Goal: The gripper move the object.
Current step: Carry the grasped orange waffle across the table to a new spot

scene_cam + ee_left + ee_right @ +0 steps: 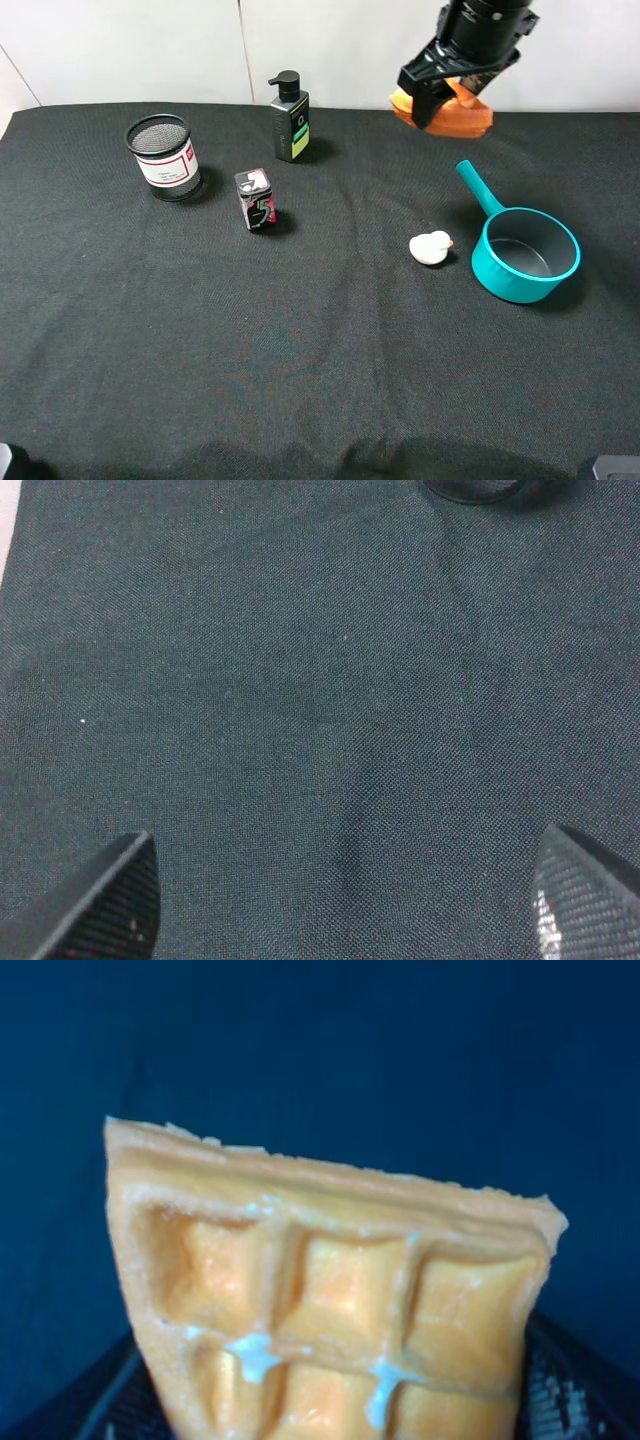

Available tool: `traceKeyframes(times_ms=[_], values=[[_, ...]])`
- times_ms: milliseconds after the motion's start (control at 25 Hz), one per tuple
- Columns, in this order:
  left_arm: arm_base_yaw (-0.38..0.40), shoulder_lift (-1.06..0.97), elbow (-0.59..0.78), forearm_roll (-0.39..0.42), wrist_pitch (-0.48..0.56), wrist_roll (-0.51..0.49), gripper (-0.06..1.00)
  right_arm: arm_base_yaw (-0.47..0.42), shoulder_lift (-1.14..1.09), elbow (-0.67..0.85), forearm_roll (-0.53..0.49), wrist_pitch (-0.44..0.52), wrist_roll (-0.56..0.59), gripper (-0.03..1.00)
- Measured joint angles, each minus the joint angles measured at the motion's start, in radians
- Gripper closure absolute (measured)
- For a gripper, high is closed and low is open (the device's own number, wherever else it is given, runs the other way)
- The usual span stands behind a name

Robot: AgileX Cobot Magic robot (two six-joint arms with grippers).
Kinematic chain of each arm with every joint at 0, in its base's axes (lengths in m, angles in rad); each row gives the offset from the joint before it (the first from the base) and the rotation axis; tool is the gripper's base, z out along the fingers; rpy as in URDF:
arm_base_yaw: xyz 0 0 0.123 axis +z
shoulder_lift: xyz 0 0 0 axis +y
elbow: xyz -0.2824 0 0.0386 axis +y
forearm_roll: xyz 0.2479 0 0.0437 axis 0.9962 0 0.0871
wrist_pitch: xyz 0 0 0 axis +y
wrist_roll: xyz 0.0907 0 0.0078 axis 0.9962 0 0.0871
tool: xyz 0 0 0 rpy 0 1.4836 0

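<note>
My right gripper [440, 105] hangs at the back right, above the black cloth, shut on the orange waffle wedge [466, 116]. The wedge sticks out from under the black fingers. In the right wrist view the waffle [330, 1300] fills the lower middle of the frame, grid side up, held between the two black fingers [575, 1390]. My left gripper [340, 900] shows only in the left wrist view, fingertips [110, 900] wide apart over bare black cloth, with nothing between them.
A teal saucepan [526, 255] stands at the right with its handle [479, 187] pointing back. A small white duck [430, 247] lies just left of it. A green-black pump bottle [289, 117], a mesh pen cup [163, 156] and a small box [256, 199] stand at the back left.
</note>
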Motion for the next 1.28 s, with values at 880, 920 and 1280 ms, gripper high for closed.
traceKeyframes(times_ms=[880, 920, 1280], values=[[0.0, 0.0, 0.0, 0.001, 0.0, 0.0, 0.15, 0.0, 0.363, -0.42, 0.141, 0.022, -0.138, 0.47], [0.0, 0.0, 0.0, 0.001, 0.0, 0.0, 0.15, 0.0, 0.373, -0.427, 0.15, 0.013, -0.143, 0.47], [0.0, 0.0, 0.0, 0.001, 0.0, 0.0, 0.15, 0.0, 0.455, -0.447, 0.193, -0.022, -0.167, 0.47]])
